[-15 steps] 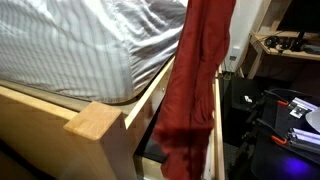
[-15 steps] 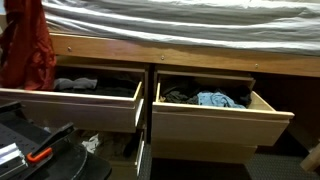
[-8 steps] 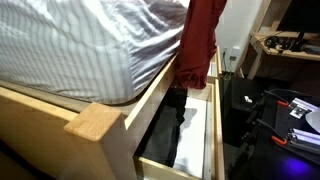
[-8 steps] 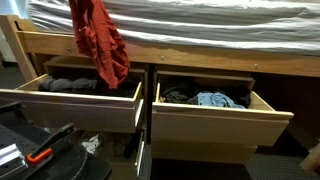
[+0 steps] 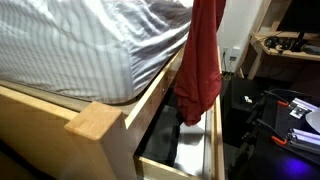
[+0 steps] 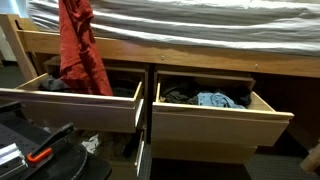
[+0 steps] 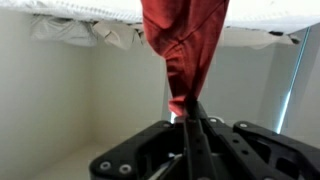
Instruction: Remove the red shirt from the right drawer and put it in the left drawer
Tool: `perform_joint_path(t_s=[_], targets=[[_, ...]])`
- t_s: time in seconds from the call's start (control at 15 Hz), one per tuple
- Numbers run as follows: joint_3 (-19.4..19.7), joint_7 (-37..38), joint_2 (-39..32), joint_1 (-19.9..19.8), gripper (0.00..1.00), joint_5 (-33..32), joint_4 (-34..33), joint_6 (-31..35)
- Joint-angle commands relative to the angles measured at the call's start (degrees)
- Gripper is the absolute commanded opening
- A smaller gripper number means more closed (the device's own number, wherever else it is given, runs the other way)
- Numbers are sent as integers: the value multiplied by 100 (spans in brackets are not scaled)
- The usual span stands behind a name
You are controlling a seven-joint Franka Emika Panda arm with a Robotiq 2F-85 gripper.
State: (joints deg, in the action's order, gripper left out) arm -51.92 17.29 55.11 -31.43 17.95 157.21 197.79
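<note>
The red shirt point(image 6: 80, 50) hangs from above the frame over the left drawer point(image 6: 70, 105) in an exterior view, its lower end at the drawer's opening. It also shows in an exterior view point(image 5: 203, 60), dangling over the open drawer point(image 5: 195, 150). In the wrist view my gripper point(image 7: 190, 125) is shut on the red shirt point(image 7: 185, 45), its black fingers pressed together on the cloth. The right drawer point(image 6: 215, 115) is open and holds dark and light blue clothes. The gripper itself is out of both exterior views.
A striped mattress point(image 5: 90, 45) lies on the wooden bed frame point(image 5: 95, 120) above the drawers. The left drawer holds dark clothes point(image 6: 125, 88). Black equipment point(image 6: 30, 150) sits in front at the lower left. A desk with gear point(image 5: 290, 45) stands beyond the bed.
The shirt swung from the far left toward the middle, then back slightly left, and now hangs over the left drawer.
</note>
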Motion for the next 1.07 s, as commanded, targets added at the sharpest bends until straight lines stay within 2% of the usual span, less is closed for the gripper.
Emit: perform_joint_path(t_s=[0.0, 0.2, 0.27, 0.33, 0.4, 0.6, 0.8, 0.87, 0.93, 1.0], targets=[[362, -196, -1385, 521, 0, -297, 0, 235], [948, -473, -2299, 884, 0, -613, 0, 140], [1079, -403, -2618, 826, 26, -971, 151, 177], [1032, -809, -2858, 545, 27, -910, 115, 75], [1136, -800, -3116, 372, 33, -1254, 160, 111], [1234, -1235, -3678, -67, 55, -1566, 67, -219], [1373, -1404, -3886, -257, 76, -1649, 38, -650], [1520, -1436, -3907, -194, 84, -1690, 39, -1106], [1383, -1299, -3799, -160, 65, -1542, 154, -609], [1447, -1330, -3821, -160, 71, -1555, 147, -835]])
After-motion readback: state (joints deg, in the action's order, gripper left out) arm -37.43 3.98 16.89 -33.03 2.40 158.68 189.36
